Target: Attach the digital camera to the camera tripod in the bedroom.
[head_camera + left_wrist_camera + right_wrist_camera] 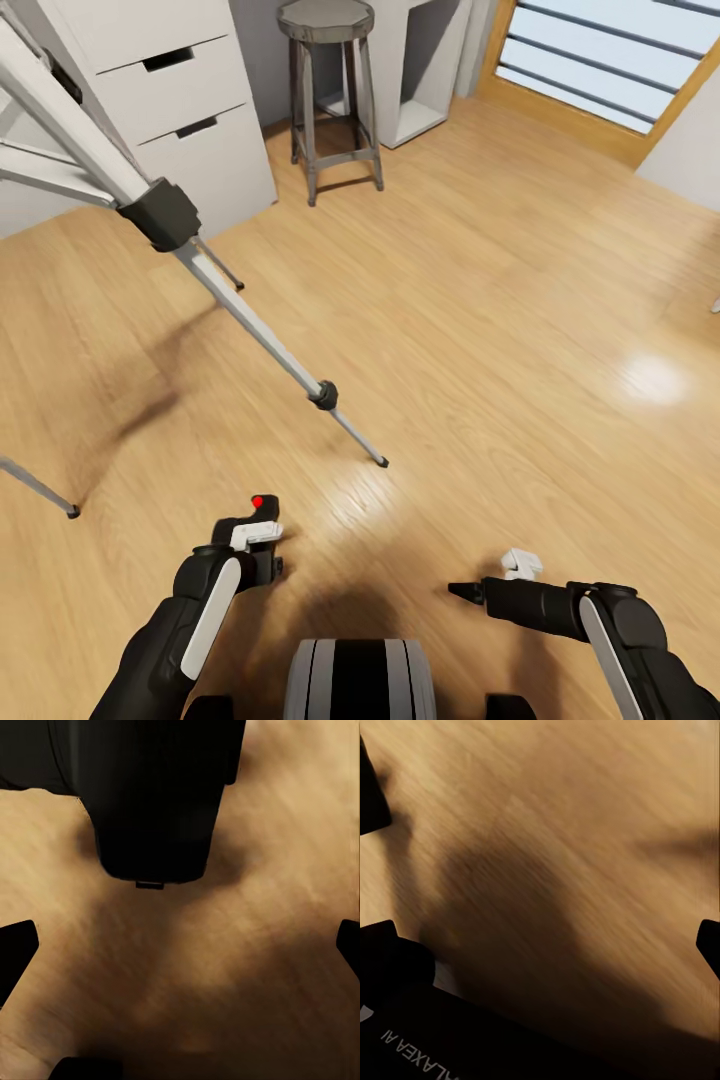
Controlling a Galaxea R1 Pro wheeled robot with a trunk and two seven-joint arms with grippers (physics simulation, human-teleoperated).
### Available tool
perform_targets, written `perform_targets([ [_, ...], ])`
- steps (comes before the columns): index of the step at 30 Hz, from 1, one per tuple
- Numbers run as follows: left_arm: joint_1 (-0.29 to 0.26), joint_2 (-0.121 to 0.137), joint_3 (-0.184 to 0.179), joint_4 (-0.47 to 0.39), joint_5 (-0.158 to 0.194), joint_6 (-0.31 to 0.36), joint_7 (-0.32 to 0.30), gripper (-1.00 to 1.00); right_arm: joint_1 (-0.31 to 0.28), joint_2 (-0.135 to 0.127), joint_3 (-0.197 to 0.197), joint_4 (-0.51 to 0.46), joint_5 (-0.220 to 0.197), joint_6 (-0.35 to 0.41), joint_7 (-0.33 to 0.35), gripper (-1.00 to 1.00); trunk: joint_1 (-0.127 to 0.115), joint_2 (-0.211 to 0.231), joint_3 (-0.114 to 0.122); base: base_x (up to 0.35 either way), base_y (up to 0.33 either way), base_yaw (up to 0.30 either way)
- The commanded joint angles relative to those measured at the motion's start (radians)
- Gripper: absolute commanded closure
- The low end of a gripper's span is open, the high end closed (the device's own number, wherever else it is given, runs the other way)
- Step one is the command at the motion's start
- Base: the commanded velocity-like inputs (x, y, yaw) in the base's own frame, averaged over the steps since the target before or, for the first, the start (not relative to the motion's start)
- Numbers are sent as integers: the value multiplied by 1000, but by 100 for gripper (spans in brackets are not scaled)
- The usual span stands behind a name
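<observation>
A light wood floor (pixel 480 300) fills the room, glossy enough to carry a pale glare patch at the right. Against the far wall stands a white drawer unit (pixel 170 90) with dark slot handles, and beside it a round grey metal stool (pixel 330 90) on four braced legs; a wood-framed window or door (pixel 610 70) with horizontal bars sits at the far right. The tripod (pixel 160 215) stands at the left, near the drawers: its silver telescoping legs spread from beyond the top-left corner, one long leg running through a chunky black joint and a smaller black collar down to a black foot in the middle of the floor, with two more feet showing farther left. Low in the head view, the left gripper (pixel 255 545) is open over the camera (pixel 250 525), a small black boxy body with a round red button on top, resting on the floor in front of the robot and well apart from the tripod's head. In the left wrist view the camera (pixel 154 795) is a dark block between the fingers (pixel 15 952). The right gripper (pixel 470 592) hangs over bare floor with nothing in it, its jaws apart.
</observation>
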Motion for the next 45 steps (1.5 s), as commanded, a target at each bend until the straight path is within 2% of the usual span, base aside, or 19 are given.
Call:
perform_targets([
  [1, 0, 0, -1, -1, 10, 3, 10, -100, 0, 0, -1, 0, -6, 7, -1, -100, 0, 0, -1, 0, 0, 103],
  [40, 0, -3, -4, 1, 14, 1, 10, -100, 0, 6, 3, 1, -6, 7, -5, -100, 0, 0, -1, 0, 0, 8],
  [45, 0, -1, -4, 0, 19, 0, 7, -100, 0, 8, 1, 3, -6, 7, -11, -100, 2, -1, -20, 0, 0, 0],
])
